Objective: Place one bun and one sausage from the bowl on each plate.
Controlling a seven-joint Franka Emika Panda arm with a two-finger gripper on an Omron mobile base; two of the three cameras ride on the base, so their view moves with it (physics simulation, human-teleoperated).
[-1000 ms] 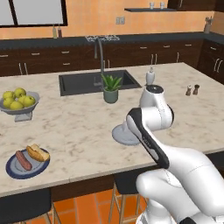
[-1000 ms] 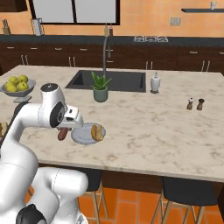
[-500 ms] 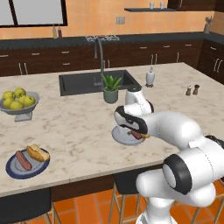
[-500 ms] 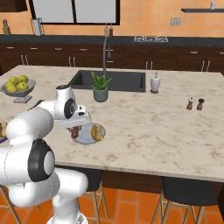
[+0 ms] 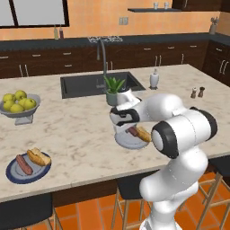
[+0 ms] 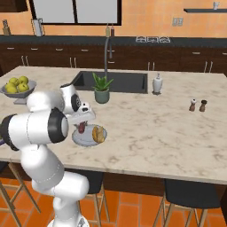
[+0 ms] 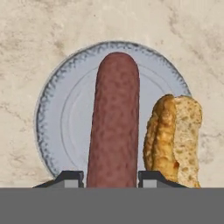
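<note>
The claw [image 7: 111, 178] pinches the sausage [image 7: 113, 118] over the paler plate [image 7: 65, 109], beside the bun [image 7: 174, 135]. Released from too high or tilted, it could roll off the plate's rim onto the counter [image 7: 39, 39].

Glossy marble counter [image 7: 26, 52], rough-skinned sausage [image 7: 114, 122]

arm: the white jointed arm with dark joints rose from its base, folded at the elbow and reached forward and down.
wrist: it was bent so the hand pointed down at the counter.
hand: the two-finger hand [image 7: 110, 177] hung low over the counter.
fingers: the two small dark fingertips [image 7: 69, 178] stood part-way apart, closed on the reddish-brown sausage [image 7: 114, 122] between them.
</note>
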